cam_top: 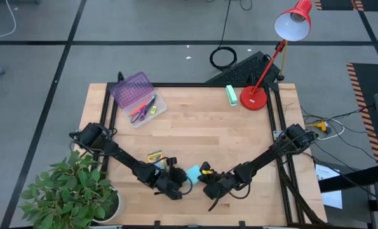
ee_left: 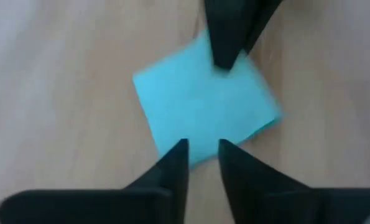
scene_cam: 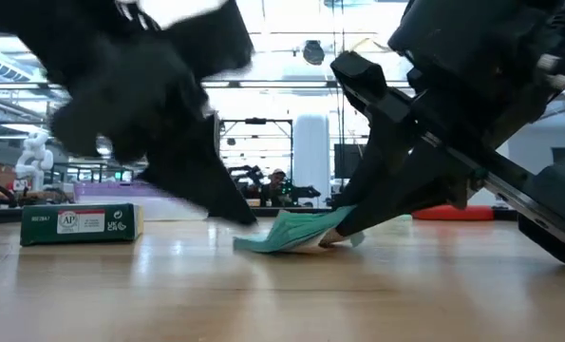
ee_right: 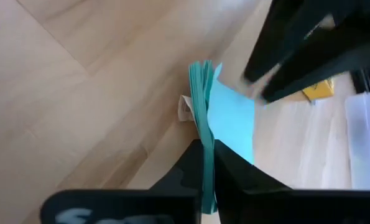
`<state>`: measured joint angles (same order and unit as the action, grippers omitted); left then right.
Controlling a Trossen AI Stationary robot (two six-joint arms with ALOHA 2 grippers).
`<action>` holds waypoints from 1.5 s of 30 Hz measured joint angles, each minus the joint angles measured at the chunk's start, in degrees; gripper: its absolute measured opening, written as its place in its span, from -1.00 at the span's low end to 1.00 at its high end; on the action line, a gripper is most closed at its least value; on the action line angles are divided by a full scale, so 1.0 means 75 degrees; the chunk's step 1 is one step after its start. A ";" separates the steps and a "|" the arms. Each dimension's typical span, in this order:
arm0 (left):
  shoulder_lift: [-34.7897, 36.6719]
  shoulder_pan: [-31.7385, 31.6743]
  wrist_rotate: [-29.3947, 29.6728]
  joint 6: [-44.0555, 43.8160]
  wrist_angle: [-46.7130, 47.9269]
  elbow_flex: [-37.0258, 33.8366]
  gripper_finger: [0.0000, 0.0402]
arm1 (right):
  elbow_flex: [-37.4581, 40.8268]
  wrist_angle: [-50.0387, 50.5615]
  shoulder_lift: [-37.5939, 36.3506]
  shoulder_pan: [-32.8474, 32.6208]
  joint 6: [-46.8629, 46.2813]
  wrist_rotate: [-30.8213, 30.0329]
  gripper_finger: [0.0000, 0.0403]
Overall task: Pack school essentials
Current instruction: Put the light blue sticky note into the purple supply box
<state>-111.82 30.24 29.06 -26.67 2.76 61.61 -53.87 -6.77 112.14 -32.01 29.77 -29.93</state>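
Nearest, my right gripper [ee_right: 208,163] pinches the light-blue sticky-note pad [ee_right: 231,118] by its edge, tilted up at the table's front; my left gripper [ee_left: 203,158] sits narrowly parted at its opposite corner; sheets could fan or peel; purple-lidded case [cam_top: 138,98] well apart.

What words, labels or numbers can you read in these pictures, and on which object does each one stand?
Crayon box: a round logo that seems to read "AP"; the small print beside it is too blurred to read.
Sticky-note pad, clamped by the right gripper with the left gripper at its edge: no writing shows.
Nothing else is readable.
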 joint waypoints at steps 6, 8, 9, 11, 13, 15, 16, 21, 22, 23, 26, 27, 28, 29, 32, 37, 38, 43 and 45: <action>0.0360 0.0431 0.1398 0.0647 -0.0933 0.0031 -0.06 | 0.0035 0.0192 -0.0595 0.0103 -0.0960 0.0044 -0.92; 0.0363 0.0610 0.1886 0.1246 -0.1381 0.0031 0.08 | 0.0038 0.0285 -0.0802 0.0156 -0.1325 0.0049 -0.91; 0.0363 0.0686 0.2102 0.1530 -0.1546 0.0034 0.14 | 0.0035 0.0326 -0.0944 0.0164 -0.1495 0.0035 -0.91; 0.0316 0.0770 0.2425 0.1971 -0.1719 0.0041 0.25 | 0.0032 0.0427 -0.1173 0.0204 -0.1903 0.0026 -0.91; 0.0267 0.0796 0.2722 0.2225 -0.1710 0.0048 0.35 | 0.0029 0.0493 -0.1355 0.0227 -0.2247 0.0032 -0.91; 0.0153 0.0728 0.2800 0.2264 -0.1832 0.0047 0.43 | 0.0029 0.0515 -0.1549 0.0260 -0.2497 0.0038 -0.91; 0.0089 0.0681 0.2812 0.2274 -0.1913 0.0058 0.46 | 0.0022 0.0510 -0.1664 0.0267 -0.2618 0.0038 -0.91; -0.0331 0.0483 0.2998 0.2682 -0.2380 0.0054 0.52 | 0.0015 0.0617 -0.2133 0.0283 -0.3079 0.0039 -0.90; -0.0367 0.0461 0.3170 0.2731 -0.2387 0.0049 0.51 | 0.0014 0.0588 -0.2217 0.0283 -0.3183 0.0038 -0.90; -0.0392 0.0433 0.3335 0.2723 -0.2435 0.0049 0.50 | 0.0000 0.0590 -0.2304 0.0283 -0.3264 0.0038 -0.90; -0.0397 0.0351 0.3368 0.2791 -0.2727 0.0052 0.45 | 0.0000 0.0653 -0.2459 0.0283 -0.3463 0.0077 -0.90; -0.0402 0.0324 0.3304 0.2883 -0.2895 0.0052 0.43 | 0.0000 0.0680 -0.2490 0.0283 -0.3501 0.0102 -0.90; -0.0406 0.0296 0.3196 0.2984 -0.3091 0.0049 0.41 | 0.0000 0.0688 -0.2501 0.0283 -0.3558 0.0140 -0.90; -0.0406 0.0260 0.3023 0.3055 -0.3260 0.0054 0.40 | 0.0000 0.0660 -0.2507 0.0290 -0.3622 0.0213 -0.90; -0.0407 0.0180 0.2893 0.3084 -0.3421 0.0058 0.37 | -0.0003 0.0661 -0.2512 0.0305 -0.3681 0.0229 -0.90; -0.0409 0.0066 0.2562 0.3091 -0.3388 0.0058 0.19 | -0.0003 0.0653 -0.2512 0.0309 -0.3747 0.0228 -0.90; -0.0409 0.0062 0.2529 0.3091 -0.3380 0.0058 0.09 | -0.0003 0.0653 -0.2512 0.0309 -0.3747 0.0228 -0.90; -0.0409 0.0059 0.2526 0.3052 -0.3377 0.0058 -0.68 | -0.0003 0.0645 -0.2512 0.0307 -0.3760 0.0158 -0.89; -0.0409 0.0064 0.2534 0.2797 -0.3374 0.0058 -0.90 | -0.0003 0.0624 -0.2516 0.0266 -0.3796 -0.0005 -0.83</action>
<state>-114.89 30.72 48.07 -5.69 -22.54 62.04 -53.89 -2.09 93.27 -30.02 1.30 -29.97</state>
